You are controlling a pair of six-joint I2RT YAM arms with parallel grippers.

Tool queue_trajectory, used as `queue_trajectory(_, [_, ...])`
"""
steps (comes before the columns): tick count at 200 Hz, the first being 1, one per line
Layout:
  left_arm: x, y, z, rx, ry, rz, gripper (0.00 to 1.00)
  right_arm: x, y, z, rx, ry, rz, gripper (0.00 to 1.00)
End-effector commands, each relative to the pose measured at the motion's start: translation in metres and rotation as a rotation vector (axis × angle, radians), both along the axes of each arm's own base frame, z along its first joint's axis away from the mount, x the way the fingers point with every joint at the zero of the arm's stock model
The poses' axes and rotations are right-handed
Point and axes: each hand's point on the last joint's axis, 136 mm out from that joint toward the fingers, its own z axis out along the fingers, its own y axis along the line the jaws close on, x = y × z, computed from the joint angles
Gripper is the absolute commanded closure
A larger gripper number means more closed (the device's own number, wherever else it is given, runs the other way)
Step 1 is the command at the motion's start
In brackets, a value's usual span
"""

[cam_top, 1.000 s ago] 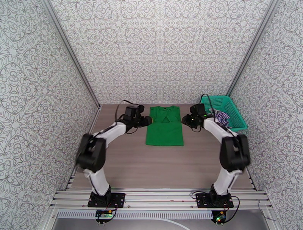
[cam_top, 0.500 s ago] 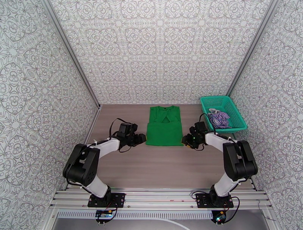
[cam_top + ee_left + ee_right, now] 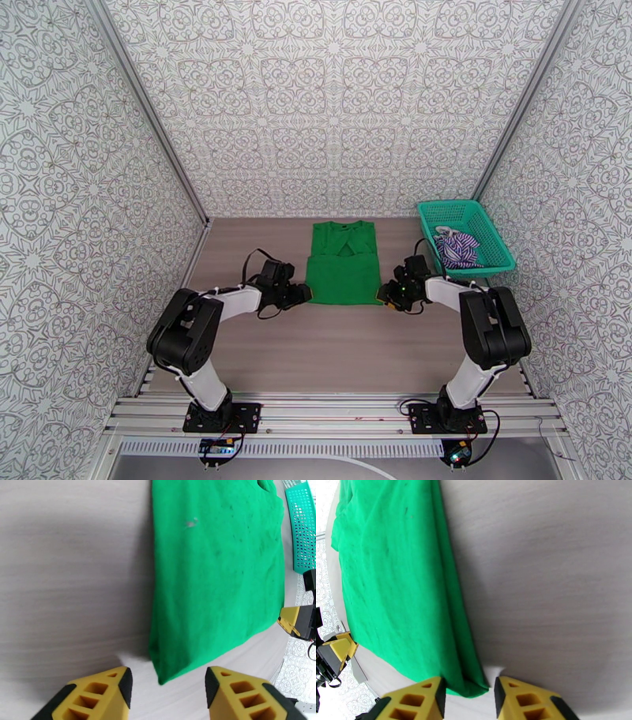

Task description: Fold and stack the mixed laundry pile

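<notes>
While both arms reach low over the table (image 3: pixel 316 347), the green cloth (image 3: pixel 344 268) lies flat in the middle of it, with its collar at the far end; the striped shirt (image 3: pixel 457 249) lies in the basket (image 3: pixel 466 207) at the far right, well apart from the cloth.

The left gripper (image 3: pixel 168 685) stands open at the near left corner of the cloth; the corner lies just in front of the gap between its fingers, and nothing is gripped. The right gripper (image 3: pixel 468 693) is open too, though less wide; the near right corner lies between its fingers and one finger seems to touch the hem, but the jaws have not pinched it.

I see several risks from here. If the left jaws close now, they may close on air, because the corner is not yet between them. The edge of the cloth seems to have more than one layer, so a shallow grip may catch the upper layer alone and the cloth would open when lifted. If a finger does not slide under the hem, it may push the corner forward and wrinkle it. If one side holds and the other slips, the cloth will twist and the fold will come out crooked; a crooked fold would make a poor base for the shirt.
</notes>
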Motion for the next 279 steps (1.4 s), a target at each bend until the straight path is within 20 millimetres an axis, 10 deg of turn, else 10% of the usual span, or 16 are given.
queue_trajectory(1, [0.007,-0.009,-0.005,-0.006,0.010,0.006,0.48,-0.009,0.003,-0.012,0.025,0.042,-0.013,0.61])
queue_trajectory(77, [0.015,-0.020,-0.009,-0.024,0.009,0.015,0.63,0.000,0.018,-0.009,0.080,0.032,-0.014,0.64])
queue_trajectory(151, [0.013,-0.014,0.001,-0.007,-0.014,0.021,1.00,0.003,0.019,0.001,0.084,0.010,-0.021,0.87])
queue_trajectory(184, [0.010,-0.008,0.007,0.008,-0.037,0.027,1.00,0.000,0.016,0.000,0.070,0.017,-0.023,1.00])
queue_trajectory(279, [-0.089,0.005,0.006,0.064,0.018,-0.010,1.00,-0.092,0.001,-0.006,0.010,0.113,-0.005,1.00])
